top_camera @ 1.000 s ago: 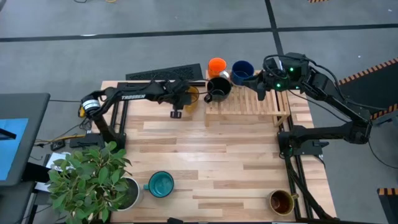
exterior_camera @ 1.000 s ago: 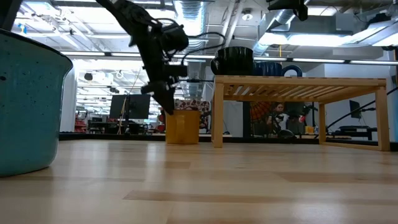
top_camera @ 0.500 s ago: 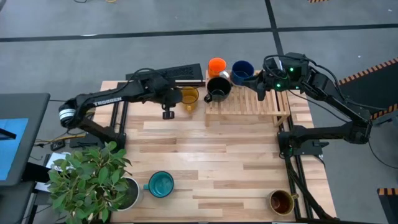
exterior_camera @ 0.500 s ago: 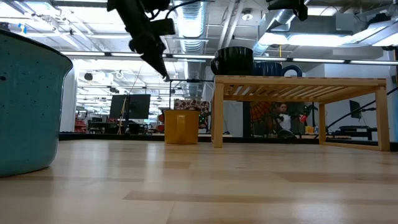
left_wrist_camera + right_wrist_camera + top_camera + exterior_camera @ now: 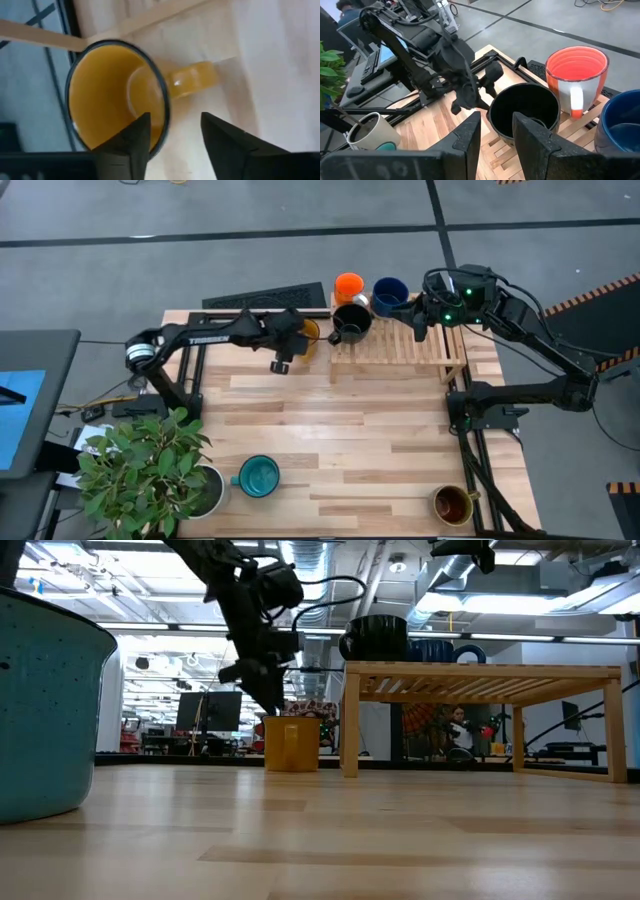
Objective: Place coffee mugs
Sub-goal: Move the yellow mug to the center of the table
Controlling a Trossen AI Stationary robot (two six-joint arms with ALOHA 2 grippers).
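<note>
Near the upper centre of the high view, the left gripper [image 5: 283, 360] has come back down over the yellow mug [image 5: 117, 92], fingers apart astride its rim and gripping nothing, so a grasp seems about to begin.
</note>
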